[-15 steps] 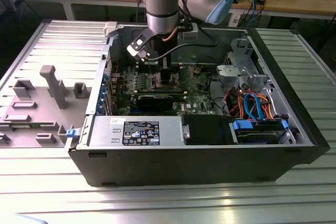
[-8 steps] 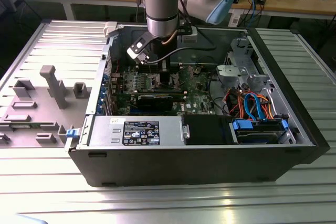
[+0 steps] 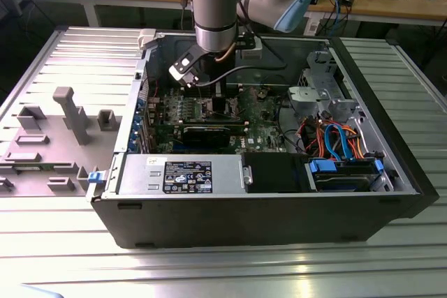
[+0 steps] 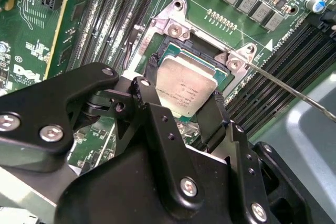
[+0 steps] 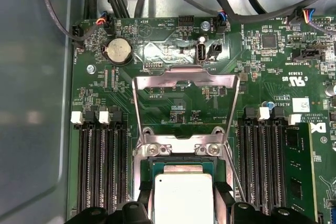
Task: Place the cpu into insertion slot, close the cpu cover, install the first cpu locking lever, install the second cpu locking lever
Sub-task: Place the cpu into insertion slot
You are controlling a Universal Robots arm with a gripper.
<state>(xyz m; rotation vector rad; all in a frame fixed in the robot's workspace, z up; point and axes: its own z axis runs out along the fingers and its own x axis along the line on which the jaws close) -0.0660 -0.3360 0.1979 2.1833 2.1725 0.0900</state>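
Ribbed aluminium bench (image 3: pixel 209 270) carries a black computer case (image 3: pixel 244 218), which lies on its side with the panel off. The grey and pale-blue robot arm (image 3: pixel 216 5) reaches down into the case from above.

1. Pincer state. In the second wrist view the black pincer (image 4: pixel 185 85) is clamped on the cpu (image 4: pixel 186 93), a small flat square chip with a silvery-grey metal top. One of the fingers (image 4: pixel 152 69) bears on one edge of the chip and its partner bears on the opposite edge. The grip line therefore runs straight across the chip.

2. Position of the cpu. The chip lies level, metal face up, directly between the fingertips. It sits squarely over the insertion slot (image 4: pixel 199 45), a dark square socket with a silvery metal rim on the green circuit board (image 5: pixel 173 51). The chip's edges look parallel to the socket rim. Whether it is fully seated or held just above the contacts cannot be told.

3. Controlling relation.
   - The cpu cover (image 5: pixel 184 81), a thin silvery metal frame with a square window, stands swung open.
   - It is hinged at the socket edge farthest from the pincer body.
   - Its free end points toward the round silver coin cell (image 5: pixel 118 51).
   - The cover's arc of closure therefore falls toward the pincer and across the chip.

4. Adjacent parts. A thin steel locking lever (image 4: pixel 289 90) stands out clear of the socket on one side. Long black memory slots (image 5: pixel 100 166) flank the socket on both sides.
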